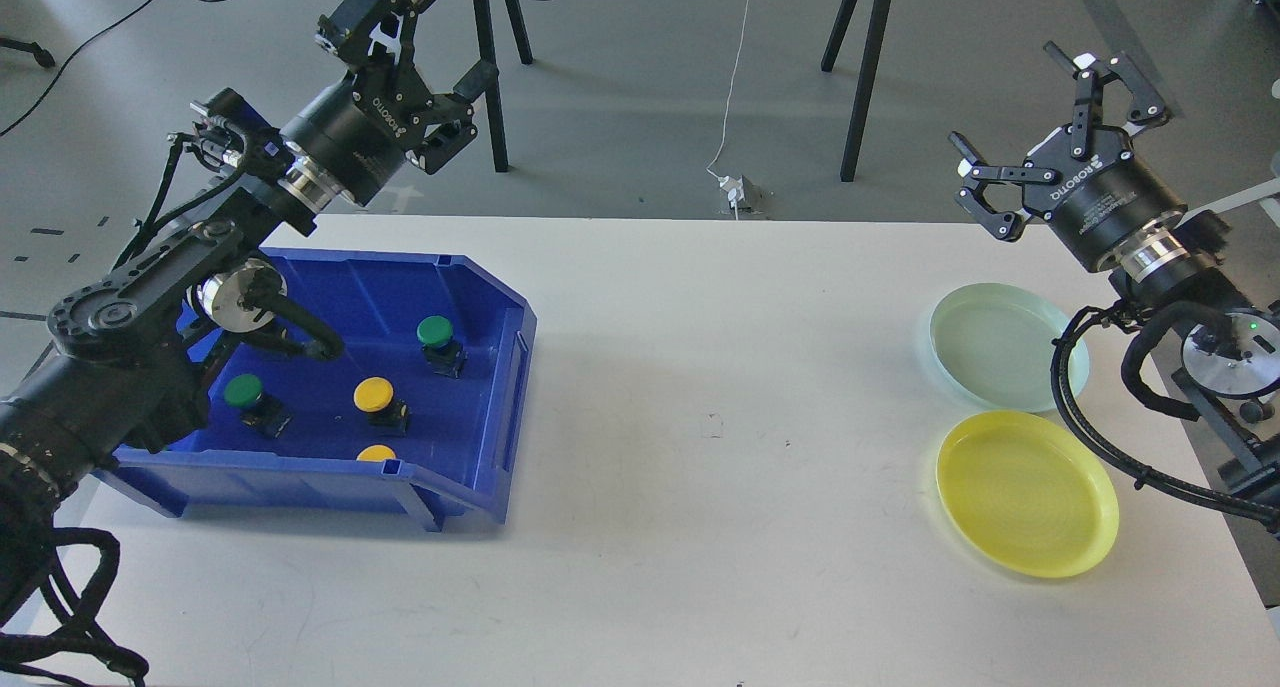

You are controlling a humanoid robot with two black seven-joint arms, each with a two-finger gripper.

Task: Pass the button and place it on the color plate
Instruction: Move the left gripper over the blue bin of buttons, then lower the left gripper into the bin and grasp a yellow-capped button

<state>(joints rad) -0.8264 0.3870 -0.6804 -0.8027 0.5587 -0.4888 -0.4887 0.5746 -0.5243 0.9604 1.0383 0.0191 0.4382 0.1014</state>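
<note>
**Buttons lie short of the left gripper**

White table (700, 387) fills the lower part of the frame. At left, the blue bin (480, 437) holds green and yellow buttons; the nearest green button (436, 333) sits short of the left gripper (425, 37), which hangs released and empty. Far right, the right gripper (1050, 117), also spread, hovers above the pale green plate (985, 342) and yellow plate (1025, 492).

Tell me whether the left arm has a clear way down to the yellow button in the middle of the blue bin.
Probably yes: the left gripper is open beyond the back edge of the open-topped blue bin, and the yellow button stands apart from its neighbours.
</note>
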